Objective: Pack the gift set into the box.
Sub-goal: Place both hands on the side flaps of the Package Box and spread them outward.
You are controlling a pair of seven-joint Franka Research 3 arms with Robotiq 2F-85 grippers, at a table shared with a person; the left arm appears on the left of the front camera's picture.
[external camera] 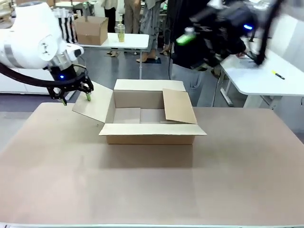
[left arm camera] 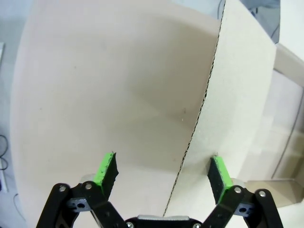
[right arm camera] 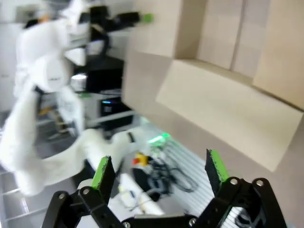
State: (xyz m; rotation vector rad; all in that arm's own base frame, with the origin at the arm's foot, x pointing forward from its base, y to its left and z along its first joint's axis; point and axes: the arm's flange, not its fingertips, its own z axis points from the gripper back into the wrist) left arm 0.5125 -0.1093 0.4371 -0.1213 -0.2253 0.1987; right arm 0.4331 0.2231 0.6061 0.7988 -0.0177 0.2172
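One box [external camera: 149, 138] stands open, nothing packed inside.

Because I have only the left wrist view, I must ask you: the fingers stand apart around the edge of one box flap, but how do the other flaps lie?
Observer: In the front view, the box has its near flap and far flap folded outward, while the flap on the picture's right leans inward over the opening.
Operator: Thank you. And where is the right gripper, please?
Observer: It is raised in the air, beyond the box and to the picture's right, blurred in the front view; in the right wrist view its fingers are apart with nothing between them.
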